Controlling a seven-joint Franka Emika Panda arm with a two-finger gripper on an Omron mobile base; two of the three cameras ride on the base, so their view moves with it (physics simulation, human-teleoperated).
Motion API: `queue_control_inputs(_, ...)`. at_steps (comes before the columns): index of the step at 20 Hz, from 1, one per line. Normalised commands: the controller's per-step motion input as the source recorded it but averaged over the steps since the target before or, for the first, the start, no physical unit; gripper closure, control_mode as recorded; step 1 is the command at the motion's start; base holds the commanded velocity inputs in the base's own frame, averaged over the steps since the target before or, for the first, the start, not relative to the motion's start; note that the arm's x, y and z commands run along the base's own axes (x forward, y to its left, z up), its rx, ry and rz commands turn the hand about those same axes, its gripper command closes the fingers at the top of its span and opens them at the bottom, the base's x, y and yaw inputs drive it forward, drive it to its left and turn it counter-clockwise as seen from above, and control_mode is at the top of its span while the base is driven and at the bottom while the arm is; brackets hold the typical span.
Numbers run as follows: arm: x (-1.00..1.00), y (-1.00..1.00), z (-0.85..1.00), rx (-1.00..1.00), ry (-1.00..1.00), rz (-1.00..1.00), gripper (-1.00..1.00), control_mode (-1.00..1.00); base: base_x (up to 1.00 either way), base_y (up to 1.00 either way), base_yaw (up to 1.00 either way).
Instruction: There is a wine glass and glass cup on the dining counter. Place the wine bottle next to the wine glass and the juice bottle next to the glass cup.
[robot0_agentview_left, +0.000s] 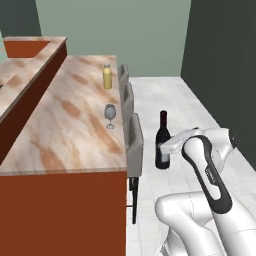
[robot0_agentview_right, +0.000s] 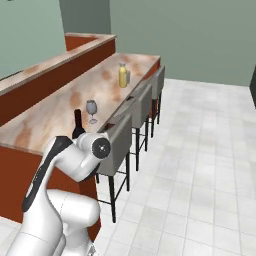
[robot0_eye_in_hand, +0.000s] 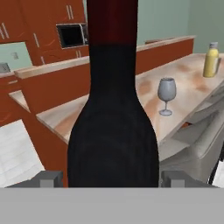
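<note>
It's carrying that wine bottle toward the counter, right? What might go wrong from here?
The gripper holds the wine bottle low on its body, so the tall bottle could tip or slip. It hangs off the counter beside the stools, so it could knock a stool back or the counter's edge. Set down carelessly, it might topple the wine glass.

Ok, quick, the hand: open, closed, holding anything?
Hand: closed on the wine bottle, held upright off the dining counter.
</note>
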Motion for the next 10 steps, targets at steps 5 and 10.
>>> queue_control_inputs(5, 0.00, 0.00, 0.00, 0.00, 0.00, 0.00, 1.00, 1.00, 0.32, 0.22, 0.11)
queue_control_inputs(10, 0.00, 0.00, 0.00, 0.00, 0.00, 0.00, 1.00, 1.00, 0.11, 0.14, 0.00)
